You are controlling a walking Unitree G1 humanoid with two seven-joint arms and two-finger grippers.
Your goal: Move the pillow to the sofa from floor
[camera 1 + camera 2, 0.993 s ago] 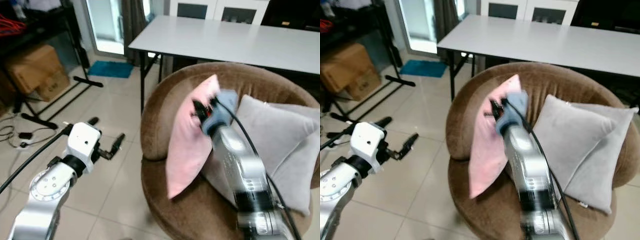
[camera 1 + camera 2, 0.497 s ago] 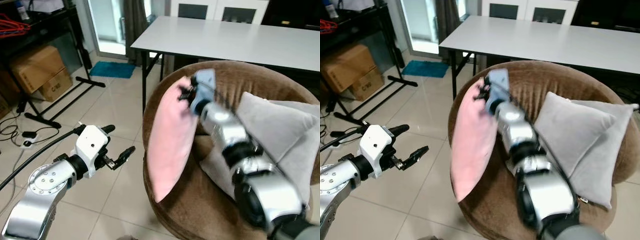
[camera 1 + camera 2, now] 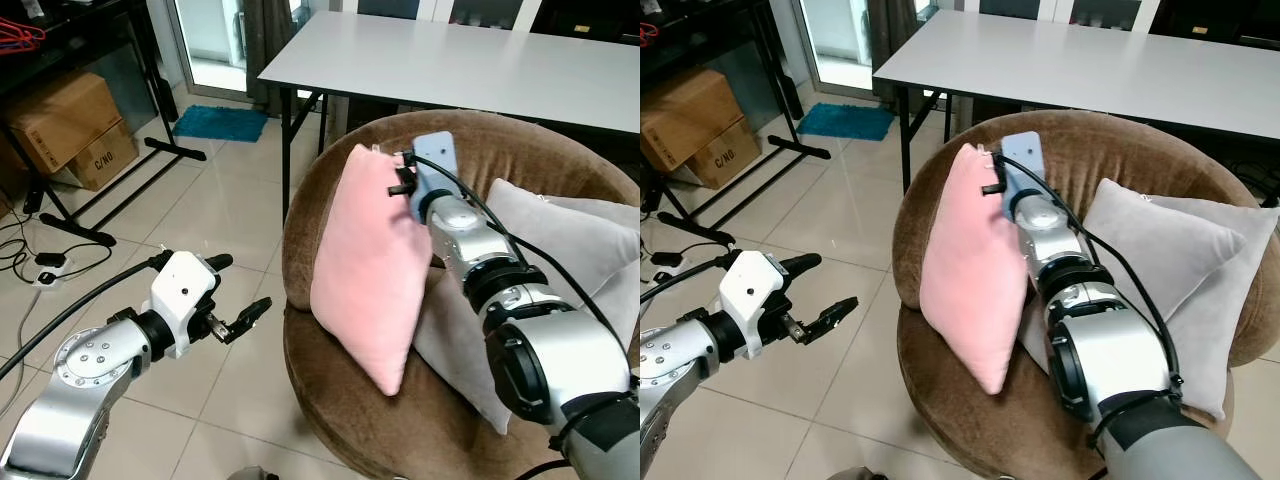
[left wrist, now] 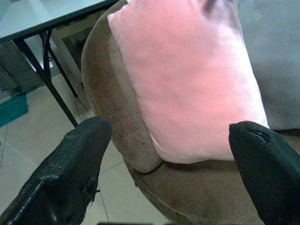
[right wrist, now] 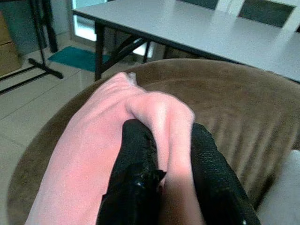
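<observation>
At far left, a cardboard box stands on the tiled floor under a dark rack, with black stand legs and cables spread across the tiles beside it. A teal mat lies by the glass door.

The left pincer hangs over open floor, near the sofa's outer wall, fingers spread and holding nothing; its wrist view looks at the sofa flank and the pillow.

The round brown sofa sits directly in front of a white table, whose black legs stand just behind the sofa's left rim.

The pink pillow stands upright on the sofa seat, leaning toward the left armrest. The right pincer is pinching a fold of fabric at the pillow's top corner, near the sofa's back rim.

A grey cushion leans against the sofa back at right, just beside the pink pillow, partly hidden by the right arm.
</observation>
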